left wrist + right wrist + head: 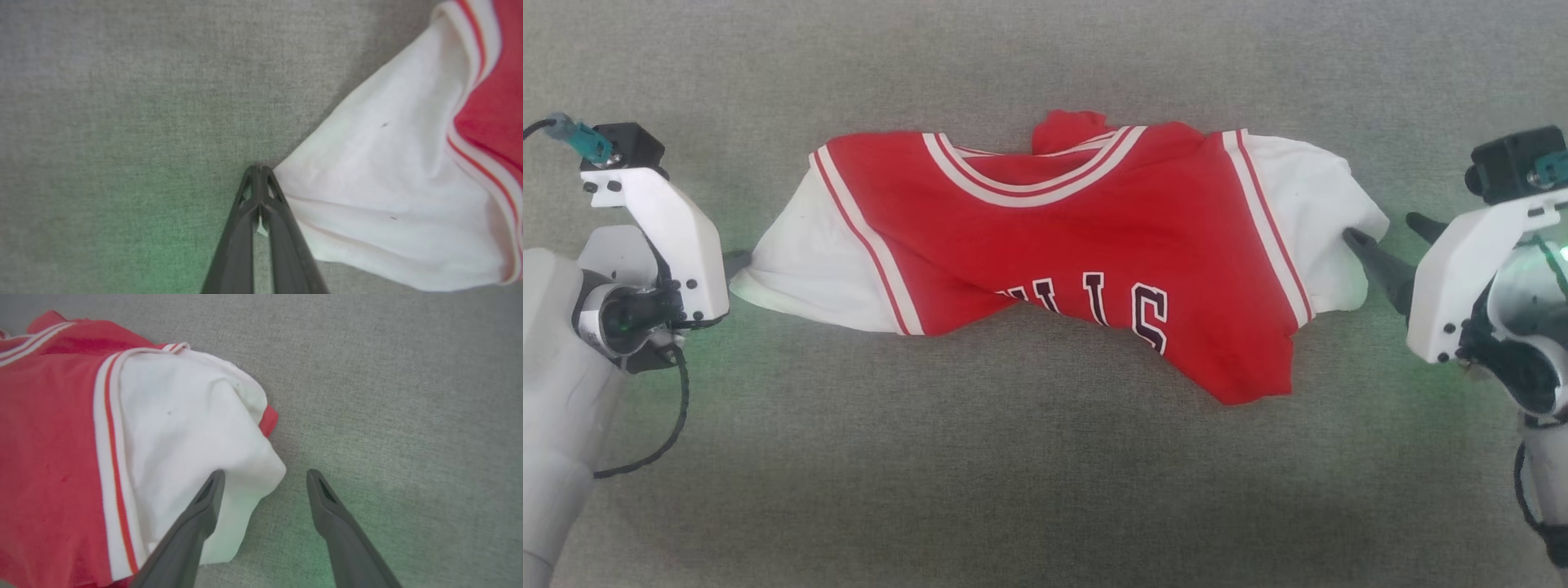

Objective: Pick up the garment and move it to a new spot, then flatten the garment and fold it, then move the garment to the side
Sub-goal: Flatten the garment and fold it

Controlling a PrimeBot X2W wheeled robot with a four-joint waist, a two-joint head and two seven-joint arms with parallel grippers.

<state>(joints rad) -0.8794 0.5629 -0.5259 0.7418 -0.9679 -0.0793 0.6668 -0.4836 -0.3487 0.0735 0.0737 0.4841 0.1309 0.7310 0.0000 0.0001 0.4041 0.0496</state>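
Soft, light garment (1045, 245): my left gripper (259, 179) pinches its nine-o'clock sleeve; my right gripper (265, 473), spread, should take the three-o'clock sleeve hem.

The head camera looks almost straight down on the grey fabric surface (1045, 490), wide enough for the whole garment (1054, 245). The left wrist camera sits close beside one white sleeve (388, 183), the right wrist camera beside the other sleeve (184, 416); the head view shares both.
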